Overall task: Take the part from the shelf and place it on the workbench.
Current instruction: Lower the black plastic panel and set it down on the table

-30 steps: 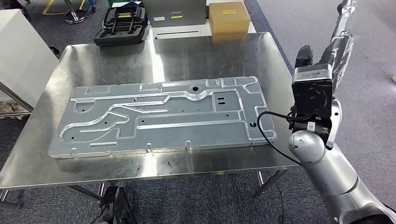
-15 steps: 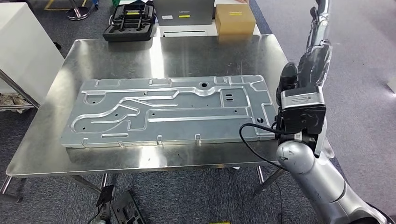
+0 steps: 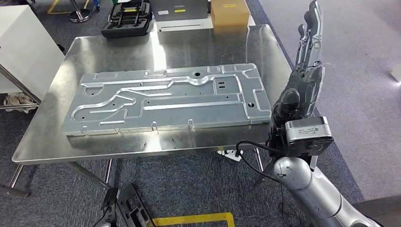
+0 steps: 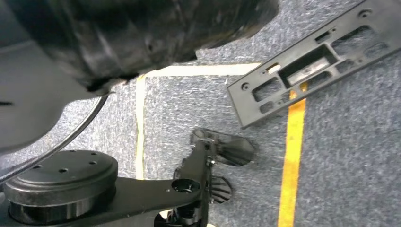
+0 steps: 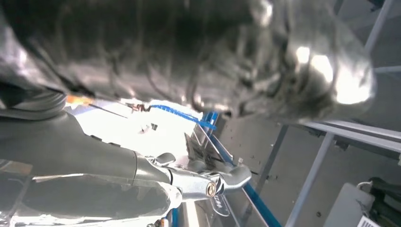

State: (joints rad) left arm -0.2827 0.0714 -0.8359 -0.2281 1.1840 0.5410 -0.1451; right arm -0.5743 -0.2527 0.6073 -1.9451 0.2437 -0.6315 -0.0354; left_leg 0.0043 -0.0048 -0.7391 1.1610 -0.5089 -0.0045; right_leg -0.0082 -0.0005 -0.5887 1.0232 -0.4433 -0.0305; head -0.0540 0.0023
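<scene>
The part, a large silver stamped metal panel (image 3: 165, 99), lies flat on the steel workbench (image 3: 198, 42), reaching nearly from its left edge to its right edge. My right hand (image 3: 307, 80) is raised just off the workbench's right edge, beside the panel's right end. Its fingers point straight up and hold nothing. The right wrist view has a grey finger (image 5: 203, 182) stretched out, with the blurred dark thumb (image 5: 213, 56) near it. In the left wrist view a blurred dark mass that may be my left hand (image 4: 142, 38) hangs over grey carpet; how its fingers lie is unclear.
Behind the workbench stand a black case (image 3: 125, 18), a grey box (image 3: 179, 7) and a cardboard box (image 3: 229, 10). A white cabinet (image 3: 23, 42) sits at the left. Yellow tape (image 3: 194, 220) marks the floor, and a black plastic frame (image 4: 317, 61) lies on the carpet.
The whole picture has shifted, so the camera has moved and the workbench sits a little farther off. My right arm has come lower in the view, its fingers now upright beside the table edge.
</scene>
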